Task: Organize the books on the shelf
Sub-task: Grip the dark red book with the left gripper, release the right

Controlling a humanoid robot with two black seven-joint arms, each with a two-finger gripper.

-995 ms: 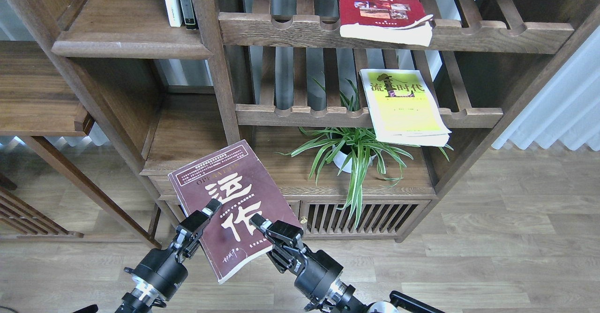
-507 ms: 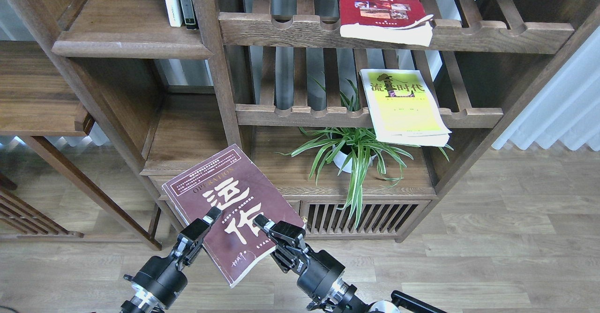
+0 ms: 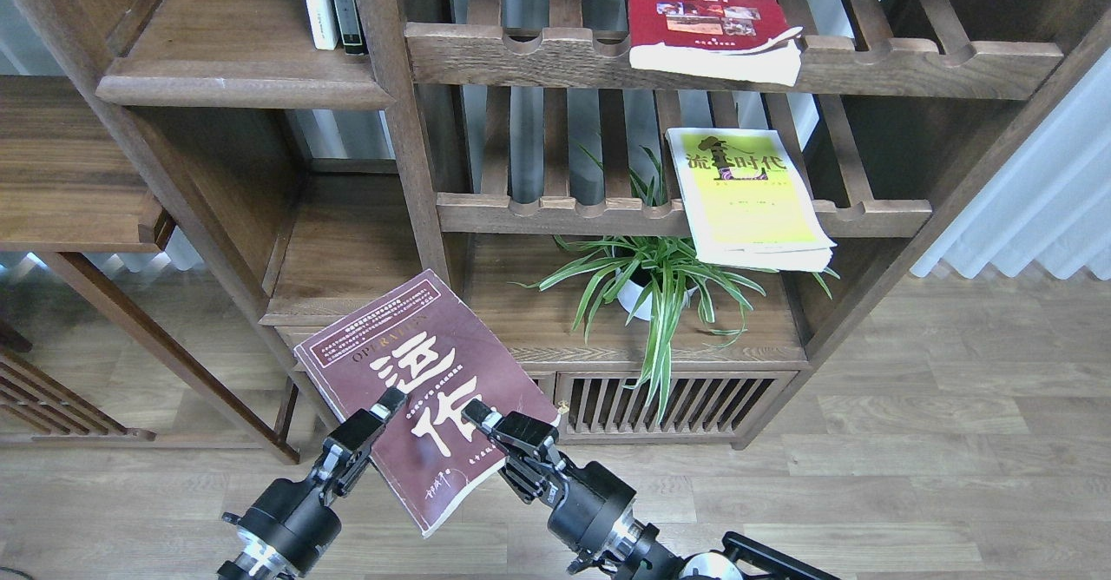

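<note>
The dark maroon book with big white characters is tilted in the air in front of the bookcase's low cabinet. My left gripper is shut on its lower left edge. My right gripper is shut on its lower right edge. The red book lies flat on the upper slatted rack and overhangs its front rail. The yellow-green and white book lies on the lower slatted rack and also overhangs. The solid dark-brown shelf with a rounded front edge is at the upper left.
Thin white and dark-spined books stand at the right end of the solid shelf. A potted spider plant stands on the cabinet top under the racks. A lower solid board lies behind the held book. White curtains hang at the right.
The maroon book has shifted a little left and down and turned slightly counter-clockwise, with both grippers moving with it. The other books have not moved.
</note>
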